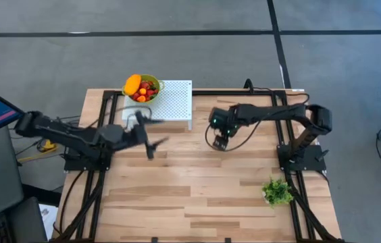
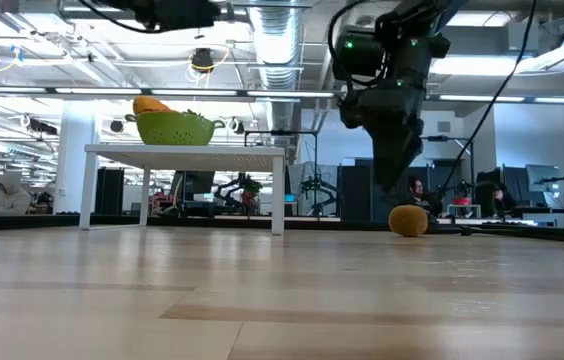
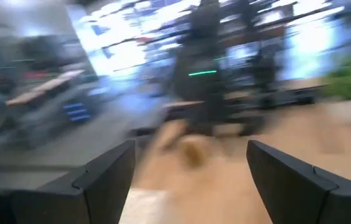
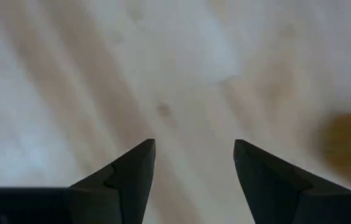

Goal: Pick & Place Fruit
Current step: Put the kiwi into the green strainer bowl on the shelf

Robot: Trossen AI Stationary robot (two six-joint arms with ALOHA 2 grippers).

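A green bowl point(image 1: 143, 88) holding an elongated orange fruit point(image 1: 132, 84) and small red and orange pieces point(image 1: 147, 90) stands on a white perforated stand point(image 1: 177, 101) at the table's far edge. A brownish oval fruit point(image 2: 408, 220) lies on the table, close beside my right gripper point(image 2: 387, 178); it appears as a brown blur point(image 4: 347, 149) in the right wrist view. That gripper points steeply down above the table, open, with nothing between its fingers. My left gripper point(image 1: 148, 133) hovers level in front of the stand, open and empty.
A green leafy bunch point(image 1: 277, 192) lies near the table's right edge, toward the front. Black frame rails point(image 1: 89, 182) run along both sides of the table. The wooden top point(image 1: 197, 196) between the arms and the near edge is bare.
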